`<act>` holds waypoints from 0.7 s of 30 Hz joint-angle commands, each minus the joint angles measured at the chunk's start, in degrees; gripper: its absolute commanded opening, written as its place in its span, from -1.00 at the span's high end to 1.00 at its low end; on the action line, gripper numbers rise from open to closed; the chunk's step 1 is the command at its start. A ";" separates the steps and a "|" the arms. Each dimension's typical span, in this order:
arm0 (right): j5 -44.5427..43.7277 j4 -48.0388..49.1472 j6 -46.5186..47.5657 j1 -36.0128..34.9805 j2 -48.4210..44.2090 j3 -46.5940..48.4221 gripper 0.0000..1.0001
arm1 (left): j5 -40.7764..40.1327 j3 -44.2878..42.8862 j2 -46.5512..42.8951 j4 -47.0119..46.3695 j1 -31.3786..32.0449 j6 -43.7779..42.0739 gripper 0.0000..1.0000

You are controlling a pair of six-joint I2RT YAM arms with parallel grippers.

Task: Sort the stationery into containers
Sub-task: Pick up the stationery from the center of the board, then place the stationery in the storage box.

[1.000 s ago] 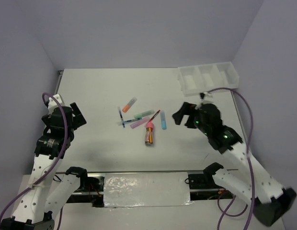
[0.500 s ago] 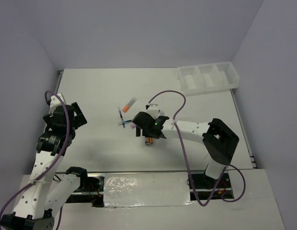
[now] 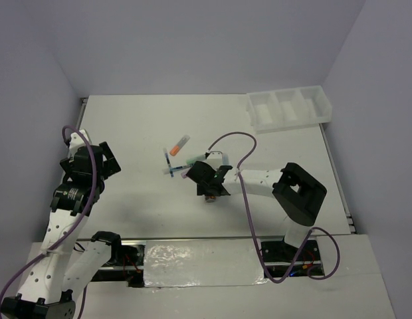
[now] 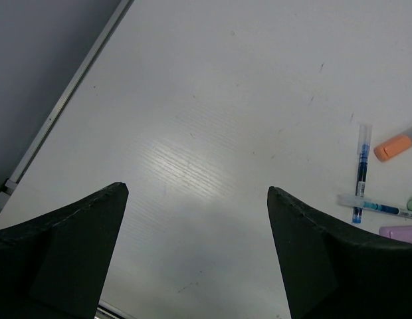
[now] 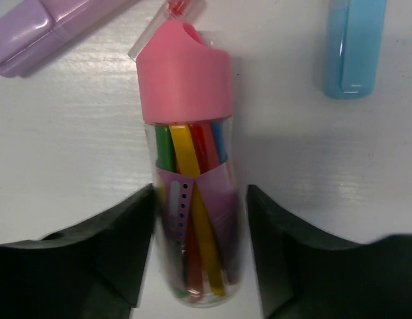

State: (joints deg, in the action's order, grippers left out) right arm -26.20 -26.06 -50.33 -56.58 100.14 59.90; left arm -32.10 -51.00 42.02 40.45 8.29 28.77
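Note:
The pink-capped tube (image 5: 193, 199), clear and full of coloured sticks, lies on the table. My right gripper (image 5: 196, 252) is open and low over it, with a finger (image 5: 106, 252) on each side of its body, close to the walls. In the top view my right gripper (image 3: 207, 188) covers most of the pile. A purple highlighter (image 5: 53, 33), a light-blue highlighter (image 5: 352, 46) and a red pen tip (image 5: 176, 6) lie just beyond the tube. The orange highlighter (image 3: 179, 144) and a blue pen (image 3: 167, 159) lie to the left. My left gripper (image 4: 193, 252) is open and empty above bare table.
The white three-compartment tray (image 3: 289, 108) stands at the far right corner of the table. The left wrist view shows the blue pen (image 4: 361, 166), the orange highlighter (image 4: 395, 146) and a second pen (image 4: 375, 207) at its right edge. The table's left rail (image 4: 60, 113) runs beside my left arm.
My right arm has swung from near the tray to the middle of the table and come down around the pink-capped tube. My left arm has hardly moved.

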 commanded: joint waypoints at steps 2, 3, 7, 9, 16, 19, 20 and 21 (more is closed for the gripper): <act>0.00 1.98 2.68 0.41 -1.61 -0.66 0.03 | -0.25 -2.08 -0.18 -1.16 -0.03 -0.21 -0.99; 0.96 2.77 4.86 0.50 -3.18 -0.92 0.16 | -0.25 -2.08 -0.10 -1.07 -0.03 -0.21 -0.99; 5.18 9.69 11.99 0.33 -14.41 -4.43 1.00 | -0.07 -2.00 -0.62 -1.16 -0.03 -0.30 -0.99; 6.07 10.33 19.19 2.24 -23.79 -5.06 1.00 | 0.10 -1.91 -1.15 -1.33 -0.03 -0.47 -0.99; 11.47 2.67 50.09 33.14 -26.70 6.79 1.00 | 1.86 -1.73 -1.94 -1.86 -0.12 -0.56 -0.99; 2.33 8.29 58.47 41.51 -16.08 16.10 1.00 | 2.74 -1.73 -1.85 -2.13 -0.12 -0.91 -0.99; 1.16 9.62 59.54 43.29 -13.24 21.69 1.00 | 2.83 -1.73 -1.85 -2.21 -0.12 -0.91 -0.99; 0.36 12.33 61.82 46.44 -7.47 24.27 1.00 | 3.18 -1.73 -1.68 -2.21 -0.12 -1.00 -0.99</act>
State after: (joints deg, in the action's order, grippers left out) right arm -20.32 -19.81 -1.87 -14.87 82.13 77.21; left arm -30.13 -51.00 40.60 40.25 8.29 28.64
